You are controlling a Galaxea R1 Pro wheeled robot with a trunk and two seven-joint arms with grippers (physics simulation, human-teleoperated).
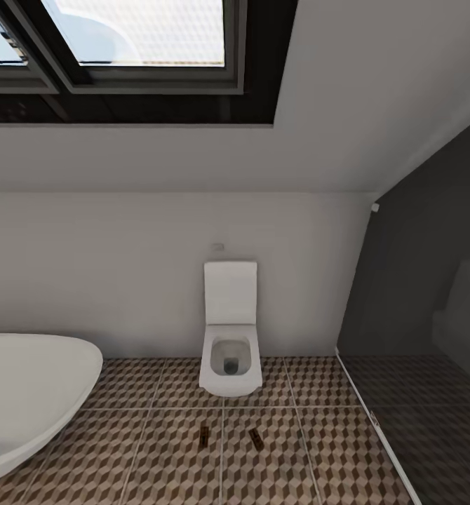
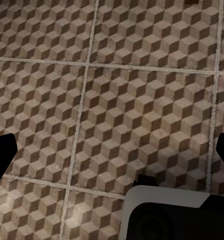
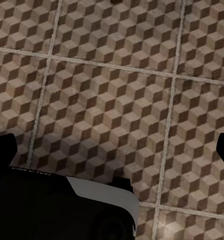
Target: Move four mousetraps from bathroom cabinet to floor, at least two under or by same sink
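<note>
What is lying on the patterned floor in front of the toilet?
Two mousetraps lie flat on the tiled floor before the toilet. Their wire parts are too small to make out.

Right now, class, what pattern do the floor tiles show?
A brown, beige and cream cube pattern on the floor, with pale grout; clearest in the left wrist view.

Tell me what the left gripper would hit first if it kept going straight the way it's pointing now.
Most likely the bathroom floor. The left wrist view looks along the left gripper at bare cube-patterned tile, with the jaws spread wide and nothing between them. How far off the tile is, I can't judge.
</note>
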